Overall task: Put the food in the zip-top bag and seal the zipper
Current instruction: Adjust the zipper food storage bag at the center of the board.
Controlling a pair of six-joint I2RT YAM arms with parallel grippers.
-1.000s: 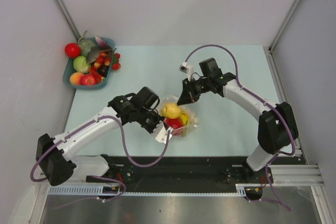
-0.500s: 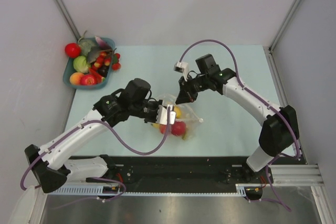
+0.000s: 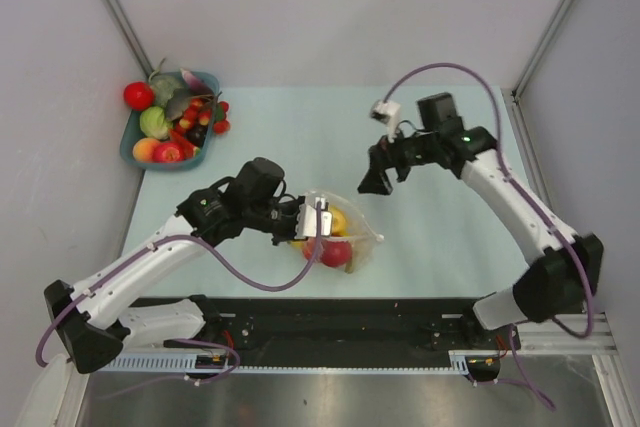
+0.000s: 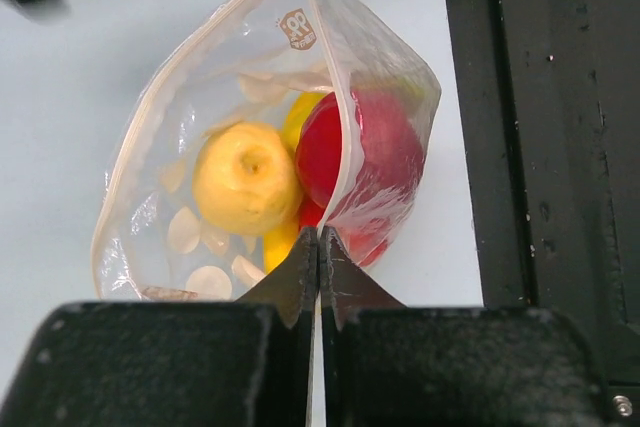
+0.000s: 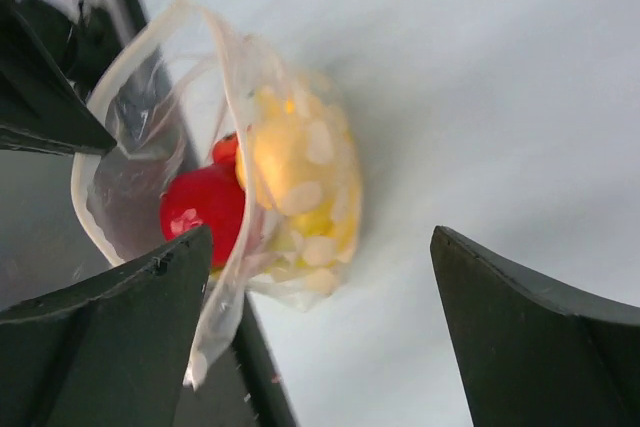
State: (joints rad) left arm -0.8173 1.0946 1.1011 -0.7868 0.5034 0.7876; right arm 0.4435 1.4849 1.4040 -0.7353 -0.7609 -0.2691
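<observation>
The zip-top bag lies at the front middle of the table, holding food: a yellow fruit and a red fruit. My left gripper is shut on the bag's whitish zipper strip, its jaws pressed together at the edge. The strip splits into two lips above the fruits, so the mouth looks open. My right gripper hovers open, up and to the right of the bag, touching nothing. In the right wrist view the bag sits beyond the wide-apart fingers.
A blue basket with several more toy fruits and vegetables stands at the table's back left corner. A red round rests at its far rim. The black front rail runs just below the bag.
My right gripper has opened, let go of the bag and pulled back up and to the right. The left gripper kept its hold on the bag and rose a little.
</observation>
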